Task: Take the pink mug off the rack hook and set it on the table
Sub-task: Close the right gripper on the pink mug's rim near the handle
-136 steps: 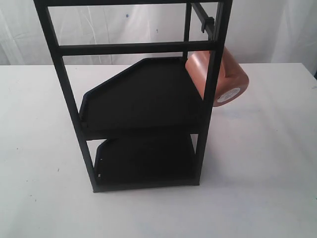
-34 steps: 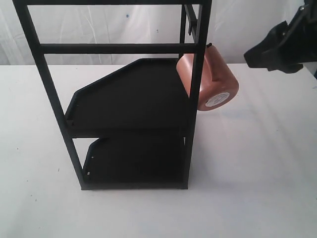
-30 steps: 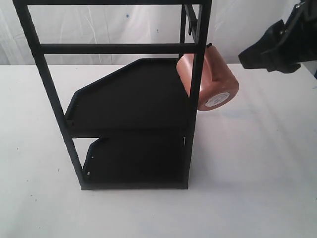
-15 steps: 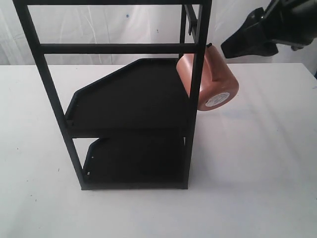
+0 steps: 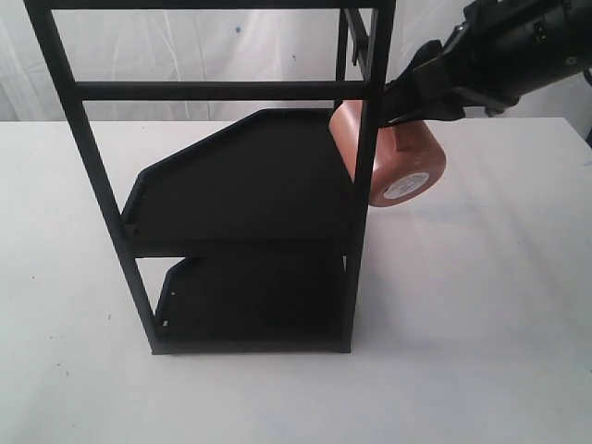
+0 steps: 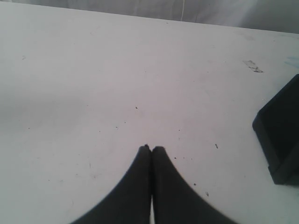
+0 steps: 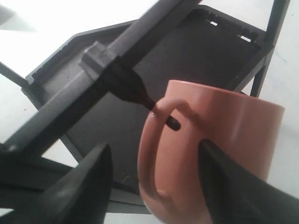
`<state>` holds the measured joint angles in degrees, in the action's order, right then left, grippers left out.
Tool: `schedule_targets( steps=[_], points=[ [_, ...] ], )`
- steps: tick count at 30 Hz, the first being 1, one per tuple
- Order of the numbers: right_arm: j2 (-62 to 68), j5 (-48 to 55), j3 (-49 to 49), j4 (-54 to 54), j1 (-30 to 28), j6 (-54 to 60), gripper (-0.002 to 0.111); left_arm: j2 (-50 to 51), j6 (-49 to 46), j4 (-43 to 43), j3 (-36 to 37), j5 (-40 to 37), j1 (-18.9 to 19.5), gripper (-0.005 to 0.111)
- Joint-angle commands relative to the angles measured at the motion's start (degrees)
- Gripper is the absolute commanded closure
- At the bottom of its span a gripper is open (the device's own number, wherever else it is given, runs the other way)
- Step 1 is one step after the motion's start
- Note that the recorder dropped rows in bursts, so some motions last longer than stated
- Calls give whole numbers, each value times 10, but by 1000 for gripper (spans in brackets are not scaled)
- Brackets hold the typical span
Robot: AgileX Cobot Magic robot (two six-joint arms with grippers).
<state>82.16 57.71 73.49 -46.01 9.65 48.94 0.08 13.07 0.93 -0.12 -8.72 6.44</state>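
Observation:
The pink mug (image 5: 400, 159) hangs tilted from the rack hook on the right side of the black rack (image 5: 236, 190), its white sticker facing out. In the right wrist view the hook (image 7: 140, 95) passes through the loop handle of the mug (image 7: 224, 135). My right gripper (image 5: 400, 104) is open, and in the right wrist view the gripper (image 7: 155, 147) has one finger on each side of the handle. My left gripper (image 6: 152, 148) is shut and empty over the white table (image 6: 93, 70); it does not show in the exterior view.
The rack has two black shelves (image 5: 250, 176) and tall posts (image 5: 365, 176) close beside the mug. White table (image 5: 481, 305) stretches to the right and front of the rack. A corner of the rack (image 6: 282, 135) shows in the left wrist view.
My right gripper has come in from the upper right and down to the mug, with its open jaws now around the handle. The mug still hangs on the hook.

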Motion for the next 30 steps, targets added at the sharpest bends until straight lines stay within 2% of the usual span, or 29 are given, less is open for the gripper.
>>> schedule_targets(
  steps=[1, 4, 21, 30],
  points=[
    [2, -6, 2, -6, -5, 7, 62, -1, 0, -5, 1, 2, -3, 107],
    [3, -6, 2, -6, -5, 7, 67, -1, 0, -5, 1, 2, -3, 107],
    [3, -12, -9, -9, -5, 7, 77, -1, 0, -5, 1, 2, -3, 107],
    [3, -12, -9, -9, -5, 19, 98, -1, 0, -5, 1, 2, -3, 107]
  ],
)
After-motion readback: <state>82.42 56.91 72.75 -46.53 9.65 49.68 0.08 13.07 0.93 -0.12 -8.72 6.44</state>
